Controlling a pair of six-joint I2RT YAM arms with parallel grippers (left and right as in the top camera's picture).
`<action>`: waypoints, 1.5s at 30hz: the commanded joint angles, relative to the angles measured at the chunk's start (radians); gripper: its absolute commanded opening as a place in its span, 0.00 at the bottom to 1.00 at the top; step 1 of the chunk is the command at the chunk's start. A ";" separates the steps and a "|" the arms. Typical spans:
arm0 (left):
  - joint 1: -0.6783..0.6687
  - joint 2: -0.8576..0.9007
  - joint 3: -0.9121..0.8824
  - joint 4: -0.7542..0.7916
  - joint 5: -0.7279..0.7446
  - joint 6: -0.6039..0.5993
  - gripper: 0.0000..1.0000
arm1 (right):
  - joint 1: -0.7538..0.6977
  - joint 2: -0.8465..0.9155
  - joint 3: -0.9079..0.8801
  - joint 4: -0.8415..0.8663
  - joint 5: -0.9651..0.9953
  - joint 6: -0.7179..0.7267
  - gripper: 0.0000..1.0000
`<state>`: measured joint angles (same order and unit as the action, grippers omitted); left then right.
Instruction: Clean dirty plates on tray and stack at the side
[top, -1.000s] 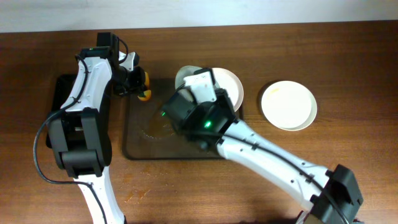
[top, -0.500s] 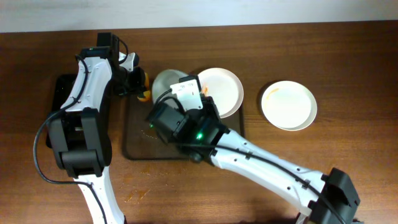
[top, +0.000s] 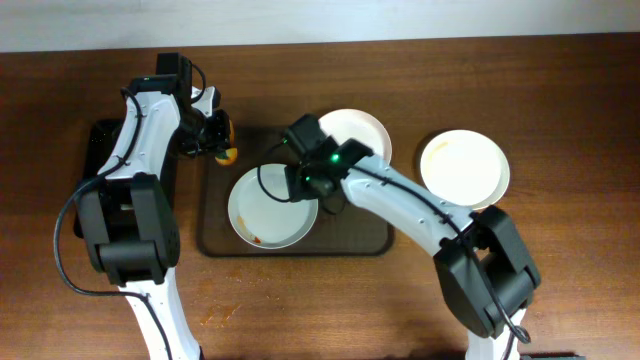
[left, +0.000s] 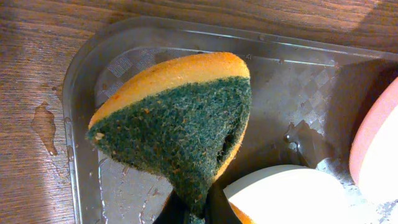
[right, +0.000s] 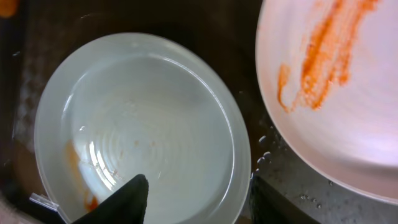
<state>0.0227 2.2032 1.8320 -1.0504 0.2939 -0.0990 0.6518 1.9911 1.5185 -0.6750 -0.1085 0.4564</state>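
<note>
**Plate flat on the tray, sponge at the ready: grip notes**

One plate (top: 272, 207) is lying flat on the middle-left of the tray (top: 345, 235). A thin orange smear is showing near its lower rim, and its well is being covered by a film of water. A second plate (top: 358, 138) is sitting at the tray's top right, partly overhanging the rim, and heavy orange streaks are being shown on it in the right wrist view. A third plate (top: 464, 168) is parked on the table (top: 560, 90), well apart from the tray, with only a faint smear on it.

The sponge (left: 180, 124) is being pinched tight by the left gripper (top: 222, 148), folded with the green side out. It's being held over the tray's top-left corner, near the first plate but not touching it.

The right gripper (top: 298, 190) is being held at that plate's right edge. Two dark fingers are being shown, spread apart on either side of the rim. The rim isn't being clamped.

Handling guess: these plates are probably stiff, light and chippable, and wet glaze is likely being made slippery. The low rim looks like the only spot worth being grabbed — one finger under, one on top. The plate is probably best being pinned down while it's being scrubbed, otherwise it's likely being shoved around the wet tray.
</note>
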 joint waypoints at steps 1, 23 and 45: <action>-0.001 0.003 0.016 0.002 -0.006 -0.010 0.01 | -0.079 -0.002 0.010 -0.028 -0.180 -0.172 0.54; -0.002 0.003 0.016 0.002 -0.006 -0.010 0.01 | -0.101 0.189 0.024 0.070 -0.232 0.085 0.16; -0.253 -0.090 -0.232 -0.106 -0.301 -0.398 0.01 | -0.069 0.195 0.025 0.157 -0.096 0.308 0.04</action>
<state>-0.2001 2.1407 1.6695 -1.1519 0.0593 -0.3611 0.5777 2.1773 1.5280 -0.5156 -0.2287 0.7605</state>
